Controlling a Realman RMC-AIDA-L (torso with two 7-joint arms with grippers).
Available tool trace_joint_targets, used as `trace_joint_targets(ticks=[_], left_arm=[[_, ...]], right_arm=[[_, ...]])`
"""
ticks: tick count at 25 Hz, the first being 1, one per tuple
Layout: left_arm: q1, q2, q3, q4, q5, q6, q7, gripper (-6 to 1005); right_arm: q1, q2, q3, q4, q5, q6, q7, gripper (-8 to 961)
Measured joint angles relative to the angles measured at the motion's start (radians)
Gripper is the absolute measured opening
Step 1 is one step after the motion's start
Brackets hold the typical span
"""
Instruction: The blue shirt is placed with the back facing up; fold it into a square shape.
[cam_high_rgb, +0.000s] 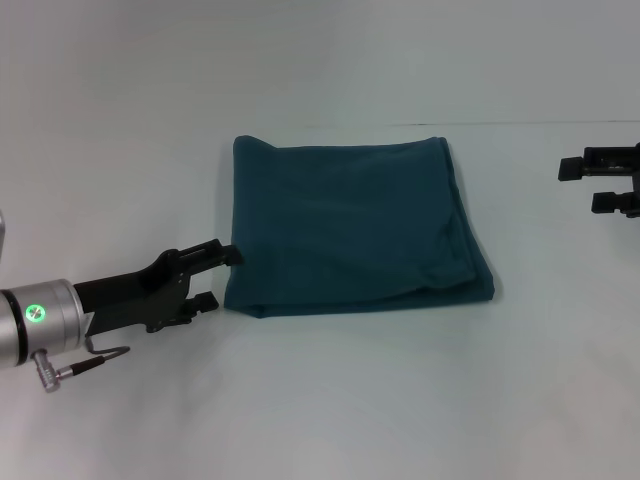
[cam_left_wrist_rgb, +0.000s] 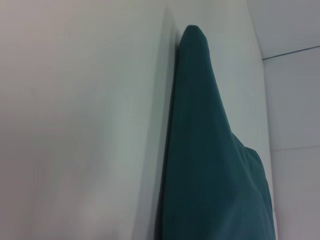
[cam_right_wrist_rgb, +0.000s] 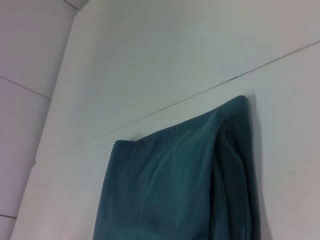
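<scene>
Lying folded nearly square on the white desk (cam_high_rgb: 320, 420): the blue shirt (cam_high_rgb: 350, 225). Hovering open-fingered, just off its near-left corner: left hand (cam_high_rgb: 220, 278) (likely for tidying). Waiting open, well apart: right hand (cam_high_rgb: 580, 185).

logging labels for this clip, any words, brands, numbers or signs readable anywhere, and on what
None: no text can be read in any view.
The blue shirt lies folded on the white table with only plain fabric showing, no print or tag.
The left gripper, at the shirt's left edge, shows a green indicator light on its wrist, but no lettering.
The right gripper, off to the right, bears no legible marking.
</scene>
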Motion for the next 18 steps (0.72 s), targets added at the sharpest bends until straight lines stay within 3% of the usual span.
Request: trace_joint_targets(ticks=[18], left_arm=[[0.001, 0.002, 0.0, 0.005, 0.001, 0.016, 0.0, 903]], right_arm=[[0.012, -0.001, -0.001, -0.001, 0.0, -0.017, 0.007, 945]])
